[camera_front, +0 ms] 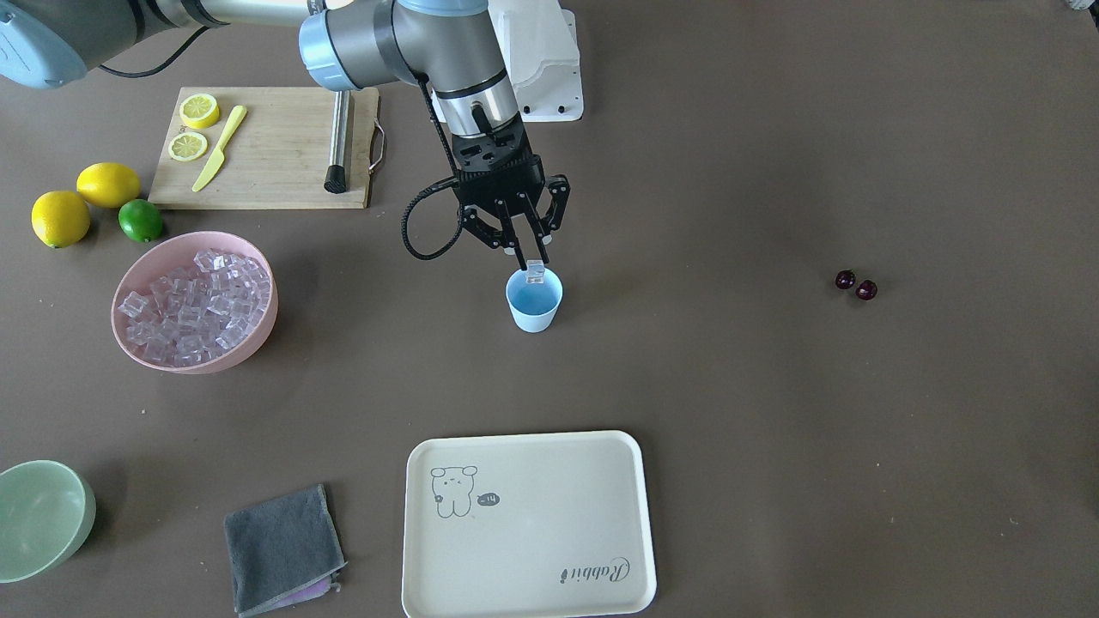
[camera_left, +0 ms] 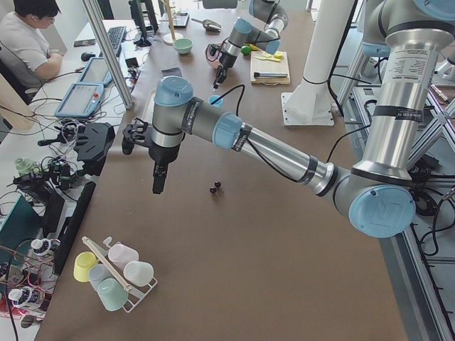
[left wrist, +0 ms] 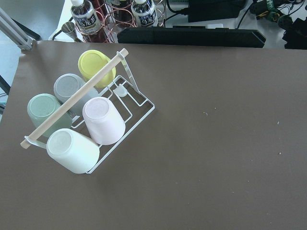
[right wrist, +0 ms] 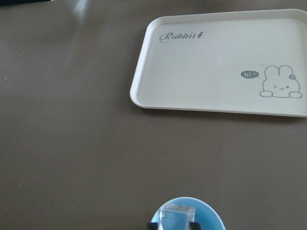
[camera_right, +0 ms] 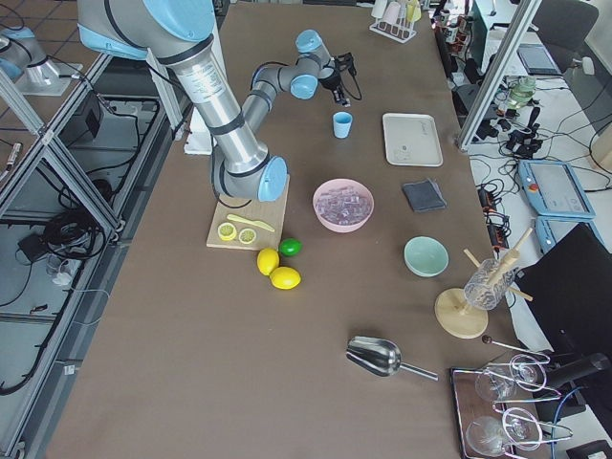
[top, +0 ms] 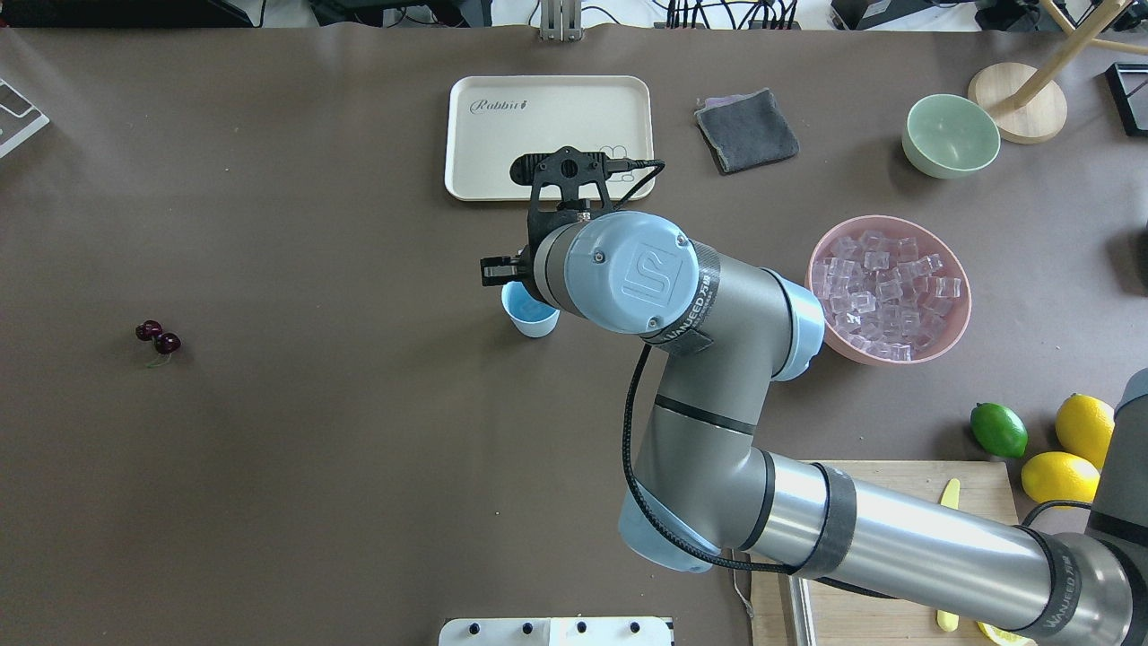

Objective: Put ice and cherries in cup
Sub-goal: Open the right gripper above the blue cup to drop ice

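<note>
Presently, the right gripper (camera_front: pixel 528 255) hangs straight above the small pale blue plastic cup (camera_front: pixel 534 311), which stands upright near the middle of the brown tabletop (top: pixel 359 449). Its black fingers (camera_front: pixel 513 239) pinch one clear glassy ice cube (camera_front: pixel 536 273). In the front-facing view that cube sits just over the cup's open mouth, towards the 12 o'clock edge of the rim. The right wrist camera shows the same cube clamped between the finger pads, with the blue rim directly below.

In the overhead view the two tiny dark purple-red glossy cherries (top: pixel 167 342) lie side by side on the tabletop at 9 o'clock from the cup, well apart from it. The round pink bowl (camera_front: pixel 232 360) sits at 3 o'clock from the cup, heaped with many more clear ice cubes (top: pixel 883 292). The cream rectangular tray with a rabbit drawing (top: pixel 538 126) lies near the cup at 12 o'clock. The folded grey cloth (top: pixel 746 133) is at about 1 o'clock and the pale green bowl (top: pixel 951 135) at about 2 o'clock.

The left gripper (camera_left: pixel 158 181) shows only in the left-end view, pointing down above the tabletop near the cherries, at their 9 o'clock in that view. Whether its fingers are spread or pressed together cannot be told. Its wrist camera looks down on a white wire rack with a wooden bar (left wrist: pixel 74 97), which holds pastel tumblers.
</note>
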Controlling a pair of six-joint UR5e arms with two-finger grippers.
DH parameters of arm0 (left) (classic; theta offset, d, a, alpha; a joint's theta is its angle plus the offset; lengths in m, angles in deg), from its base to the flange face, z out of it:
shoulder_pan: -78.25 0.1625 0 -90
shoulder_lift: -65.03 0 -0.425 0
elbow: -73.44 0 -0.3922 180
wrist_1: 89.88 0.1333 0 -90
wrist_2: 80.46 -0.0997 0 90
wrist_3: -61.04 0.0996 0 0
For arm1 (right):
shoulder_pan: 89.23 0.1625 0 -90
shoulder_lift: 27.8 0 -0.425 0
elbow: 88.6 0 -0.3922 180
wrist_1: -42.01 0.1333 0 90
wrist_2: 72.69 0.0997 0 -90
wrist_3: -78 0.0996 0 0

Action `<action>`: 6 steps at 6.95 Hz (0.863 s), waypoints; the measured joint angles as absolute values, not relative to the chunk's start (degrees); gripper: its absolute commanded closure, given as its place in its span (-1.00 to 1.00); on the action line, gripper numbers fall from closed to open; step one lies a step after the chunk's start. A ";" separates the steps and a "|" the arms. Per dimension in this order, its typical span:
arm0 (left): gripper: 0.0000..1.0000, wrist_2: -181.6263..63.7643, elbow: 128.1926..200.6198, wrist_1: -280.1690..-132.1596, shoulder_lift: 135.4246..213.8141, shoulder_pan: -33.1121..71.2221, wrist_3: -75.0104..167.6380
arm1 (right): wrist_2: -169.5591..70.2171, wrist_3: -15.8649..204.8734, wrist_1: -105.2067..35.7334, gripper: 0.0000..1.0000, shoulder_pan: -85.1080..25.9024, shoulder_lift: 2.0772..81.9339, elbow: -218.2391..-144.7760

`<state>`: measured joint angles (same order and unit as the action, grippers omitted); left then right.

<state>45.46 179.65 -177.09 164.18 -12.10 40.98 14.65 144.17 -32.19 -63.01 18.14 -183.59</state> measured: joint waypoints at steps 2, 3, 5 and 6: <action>-0.95 45.40 179.82 -177.15 163.72 -12.10 41.00 | 14.79 144.10 -30.56 1.00 -63.25 17.55 -180.66; -0.95 45.38 179.85 -177.16 163.68 -12.10 41.00 | 14.83 144.12 -30.38 1.00 -63.34 17.59 -180.09; -0.95 45.26 179.90 -177.16 163.59 -12.15 41.01 | 14.92 144.22 -30.19 -0.99 -63.63 17.86 -179.31; -0.95 45.23 179.99 -177.16 163.57 -12.20 41.00 | 15.05 144.28 -29.73 -1.00 -63.67 17.93 -179.19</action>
<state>45.23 179.99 -177.16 163.57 -12.20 41.00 15.05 144.28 -29.73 -63.67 17.93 -179.19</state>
